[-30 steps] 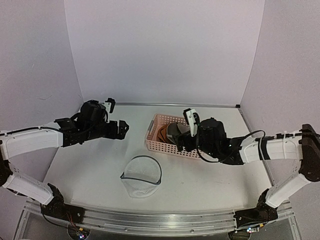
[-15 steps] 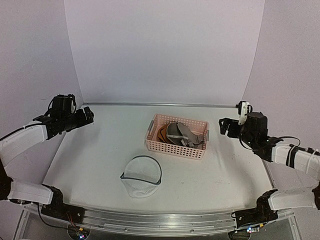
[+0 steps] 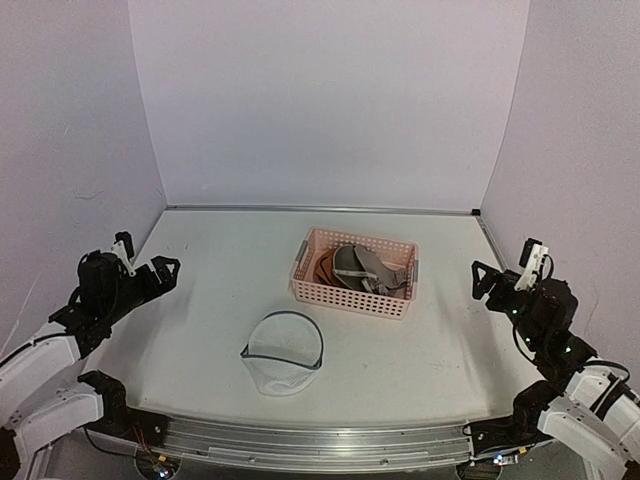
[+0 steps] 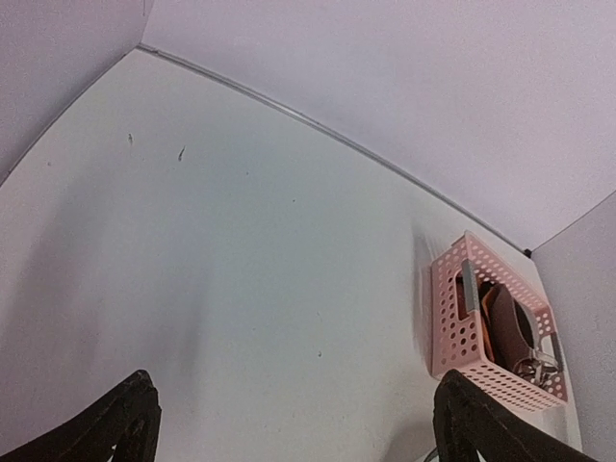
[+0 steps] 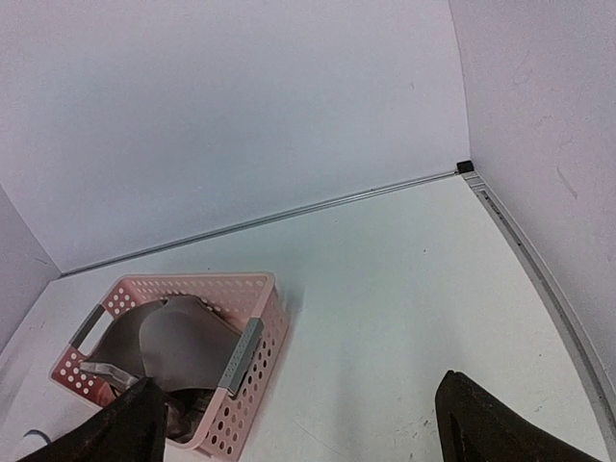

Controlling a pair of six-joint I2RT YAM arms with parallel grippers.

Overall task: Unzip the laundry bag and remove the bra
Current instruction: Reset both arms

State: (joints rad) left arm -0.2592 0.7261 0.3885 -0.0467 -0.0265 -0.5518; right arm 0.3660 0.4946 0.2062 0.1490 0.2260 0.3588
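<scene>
The left gripper (image 3: 150, 260) is seen with its jaws spread wide and nothing held between them, raised over the table's (image 3: 200, 300) edge at 9 o'clock in the top view. The right gripper (image 3: 507, 275) is likewise fully parted and empty, at 3 o'clock. Both are well apart from every object.

The laundry bag (image 3: 283, 352), white mesh with a dark wire rim, is set on the table at 6 o'clock, near the arm bases. No bra is seen in it. The bra (image 3: 355, 265) is lying in a pink perforated basket (image 3: 350, 300) at the table's centre, at 1 o'clock from the bag and apart from it. Its grey-taupe cups are turned up, with orange-brown fabric showing at their 9 o'clock side.

In the left wrist view, the left gripper (image 4: 298, 433) appears as two dark fingers at the lower edge. The basket (image 4: 457, 322) is seen at 4 o'clock, with the bra's (image 4: 502, 322) orange-brown side showing, which the top view also reveals.

In the right wrist view, the right gripper (image 5: 313, 433) frames bare table. The basket (image 5: 255, 318) sits at 8 o'clock, its grey handle insert plain, and the bra's (image 5: 173, 337) grey cup fills it. The whole bag is shown only by the top view.
</scene>
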